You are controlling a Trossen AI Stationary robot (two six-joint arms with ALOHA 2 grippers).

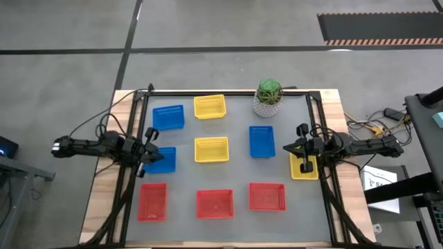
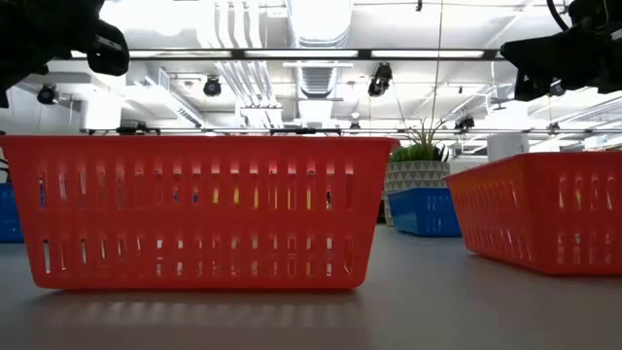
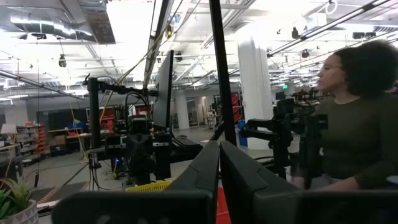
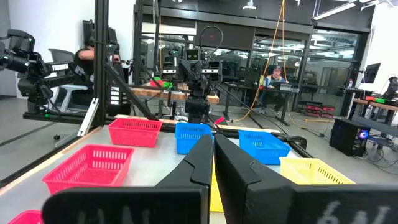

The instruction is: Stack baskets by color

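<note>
Three blue baskets (image 1: 168,117) (image 1: 261,141) (image 1: 163,162), three yellow baskets (image 1: 210,106) (image 1: 211,149) (image 1: 303,168) and three red baskets (image 1: 152,201) (image 1: 214,203) (image 1: 267,196) stand singly on their bottoms on the grey table top. My left gripper (image 1: 160,155) (image 3: 219,163) is shut and hovers level at the table's left side, above one blue basket's edge. My right gripper (image 1: 286,147) (image 4: 213,152) is shut and hovers level at the right side, above the right yellow basket. In the low view, red baskets (image 2: 199,212) (image 2: 544,209) fill the front.
A green plant in a white pot (image 1: 268,97) stands at the table's far edge, right of the middle. A black frame (image 1: 228,92) runs around the grey mat. A seated person (image 3: 354,130) shows beyond the table in the left wrist view.
</note>
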